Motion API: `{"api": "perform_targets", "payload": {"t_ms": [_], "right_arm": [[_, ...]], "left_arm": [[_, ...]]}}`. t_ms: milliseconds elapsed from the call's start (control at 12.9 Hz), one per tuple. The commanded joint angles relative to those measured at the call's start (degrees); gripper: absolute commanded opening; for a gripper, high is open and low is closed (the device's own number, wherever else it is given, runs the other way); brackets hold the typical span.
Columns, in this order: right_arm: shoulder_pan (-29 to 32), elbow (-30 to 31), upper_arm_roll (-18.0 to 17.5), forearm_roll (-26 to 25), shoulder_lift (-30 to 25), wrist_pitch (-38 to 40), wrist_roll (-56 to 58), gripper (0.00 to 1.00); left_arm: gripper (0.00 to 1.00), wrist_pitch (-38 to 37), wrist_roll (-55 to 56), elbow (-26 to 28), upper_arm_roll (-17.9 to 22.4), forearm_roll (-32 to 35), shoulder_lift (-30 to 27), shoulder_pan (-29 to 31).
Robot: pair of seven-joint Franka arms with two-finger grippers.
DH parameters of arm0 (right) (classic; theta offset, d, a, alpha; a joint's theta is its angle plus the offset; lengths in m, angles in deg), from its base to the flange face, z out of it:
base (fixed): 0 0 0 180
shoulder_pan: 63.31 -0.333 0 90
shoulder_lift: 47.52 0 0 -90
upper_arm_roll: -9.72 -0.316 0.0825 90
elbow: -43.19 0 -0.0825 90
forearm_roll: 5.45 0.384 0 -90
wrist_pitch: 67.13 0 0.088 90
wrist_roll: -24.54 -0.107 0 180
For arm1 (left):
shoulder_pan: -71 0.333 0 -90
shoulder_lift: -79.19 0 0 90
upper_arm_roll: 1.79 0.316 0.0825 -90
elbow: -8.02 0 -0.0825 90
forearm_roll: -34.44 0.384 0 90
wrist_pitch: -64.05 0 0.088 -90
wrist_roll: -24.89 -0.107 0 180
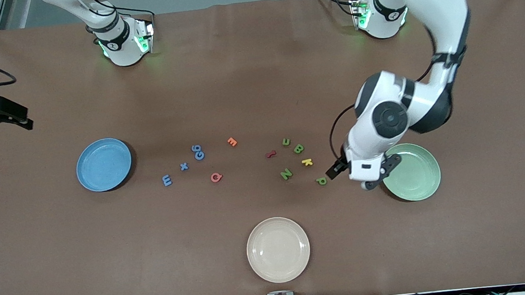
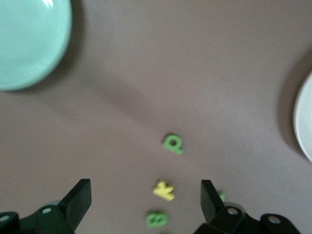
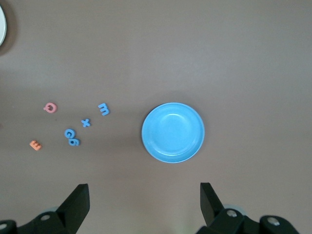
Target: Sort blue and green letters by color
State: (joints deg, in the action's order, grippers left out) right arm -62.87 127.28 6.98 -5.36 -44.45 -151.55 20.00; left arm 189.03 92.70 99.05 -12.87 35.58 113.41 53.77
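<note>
Blue letters point(image 1: 183, 166), green letters point(image 1: 298, 149), a yellow K point(image 1: 307, 162), and blue point(image 1: 103, 164), green point(image 1: 414, 171) and cream plates point(image 1: 278, 249).

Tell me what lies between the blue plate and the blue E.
Nothing: in the front view, only bare brown table separates the round blue plate from the small flat blue letter E. The right wrist view shows the same bare gap.
</note>
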Motion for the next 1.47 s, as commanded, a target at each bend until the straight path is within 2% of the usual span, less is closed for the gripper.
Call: {"api": "perform_targets", "payload": {"t_ms": [0,232,851,1083,1237,1315,1392], "right_arm": [[-3.16,-0.32,0.01,0.61,2.2,0.22,-9.15,1.0],[-5.45,-0.33,0.01,0.69,4.3,0.22,-12.77,1.0],[-11.16,-0.24,0.01,0.87,8.09,-2.85,-21.03,1.0],[-12.48,0.38,0.01,-0.09,9.4,-1.28,-20.95,0.98],[-14.32,2.83,0.1,-0.71,11.15,0.75,-22.43,0.95],[-13.98,4.93,0.1,-0.54,11.6,-1.43,-24.36,0.95],[-13.89,7.99,0.1,-0.36,11.52,-4.67,-26.55,0.96]], "left_arm": [[0.87,3.77,11.33,-5.68,0.8,1.41,6.8,-2.18],[0.79,4.22,20.15,-9.21,0.89,1.5,11.9,-2.45],[0.68,6.33,21.31,-9.21,1.15,1.5,15.78,-3.07],[0.46,6.86,21.14,-9.21,1.15,1.5,16.31,-3.33],[0.07,6.86,20.78,-9.13,1.15,1.85,15.7,-3.33],[0.0,6.16,20.7,-9.21,1.15,1.94,14.92,-2.9],[0.0,5.11,20.43,-9.13,1.24,2.37,13.43,-2.2]]}}
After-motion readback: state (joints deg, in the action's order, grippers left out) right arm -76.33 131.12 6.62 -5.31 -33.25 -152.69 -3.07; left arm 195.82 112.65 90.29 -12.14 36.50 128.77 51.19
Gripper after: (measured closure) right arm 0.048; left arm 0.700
